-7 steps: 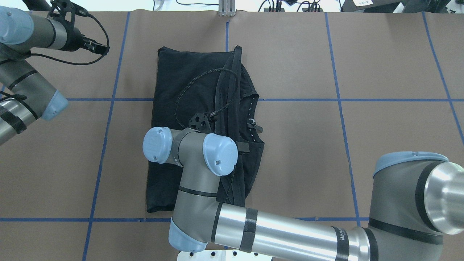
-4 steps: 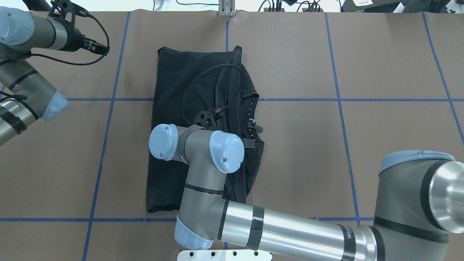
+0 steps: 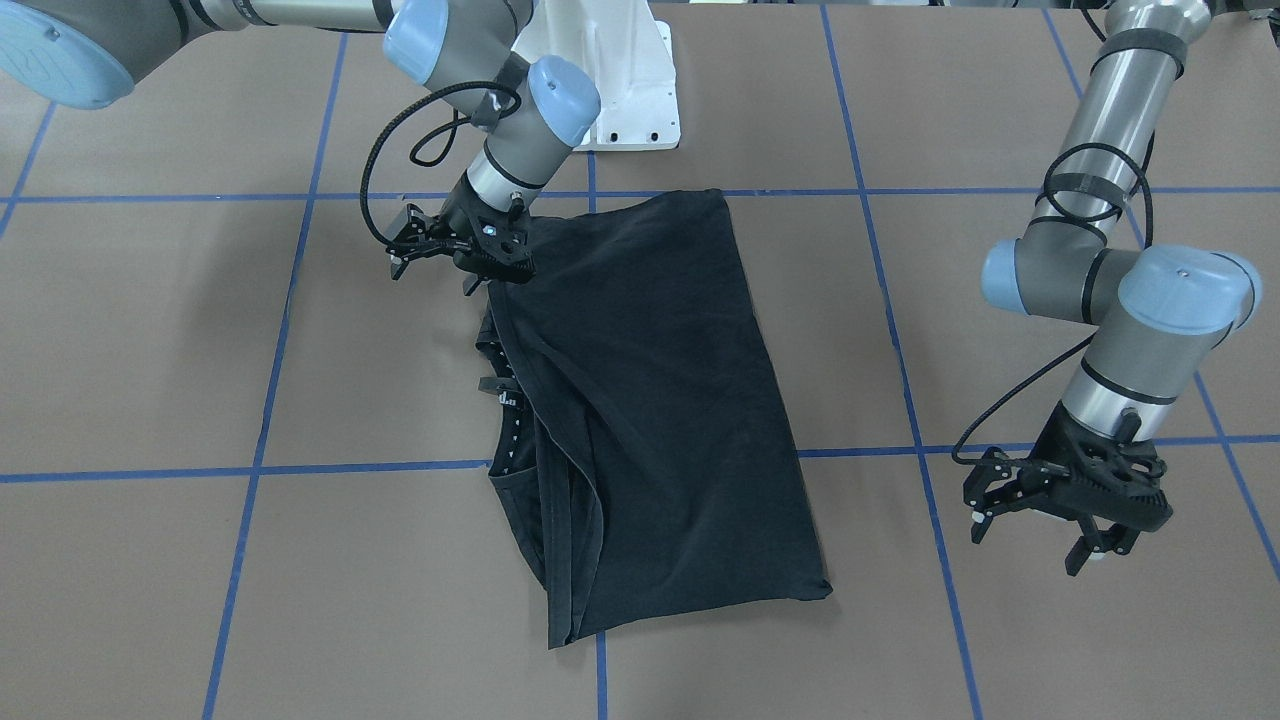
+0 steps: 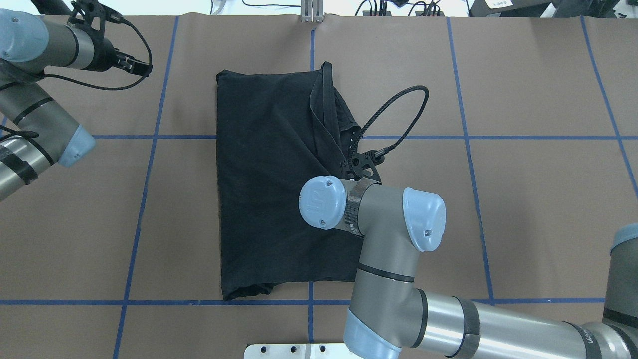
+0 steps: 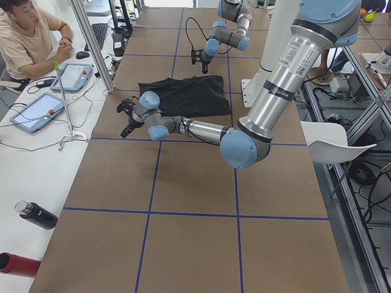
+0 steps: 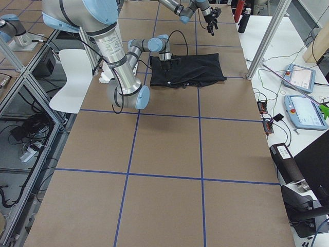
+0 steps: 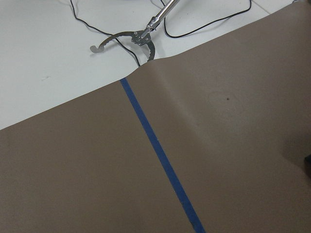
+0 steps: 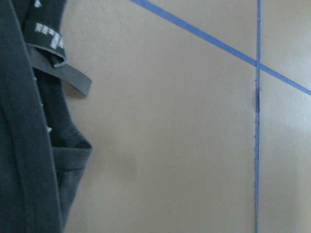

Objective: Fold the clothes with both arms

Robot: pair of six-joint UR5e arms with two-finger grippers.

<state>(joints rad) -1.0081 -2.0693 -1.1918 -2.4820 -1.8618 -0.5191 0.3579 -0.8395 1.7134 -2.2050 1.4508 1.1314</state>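
Observation:
The black T-shirt (image 4: 269, 189) lies folded lengthwise and flat on the brown table; it also shows in the front-facing view (image 3: 650, 400). Its collar with the small white logo (image 3: 503, 400) is on the robot's right side. My right gripper (image 3: 487, 280) hangs just over the shirt's edge near the collar, fingers apart, with no cloth seen in it. The right wrist view shows the collar and label (image 8: 46, 39) flat on the table. My left gripper (image 3: 1090, 555) is open and empty, well off to the robot's left of the shirt, near the far edge in the overhead view (image 4: 137, 65). The orbit graphic is hidden.
Blue tape lines (image 4: 463, 137) divide the brown table into squares. The white pedestal base (image 3: 620, 90) stands at the robot's side. Cables and a metal clamp (image 7: 141, 39) lie past the far edge. A person with tablets (image 5: 30, 36) sits beyond it.
My right arm has swung to the right, from over the shirt's middle to its collar edge. The shirt's near end has shifted right with it. The left arm has not moved.

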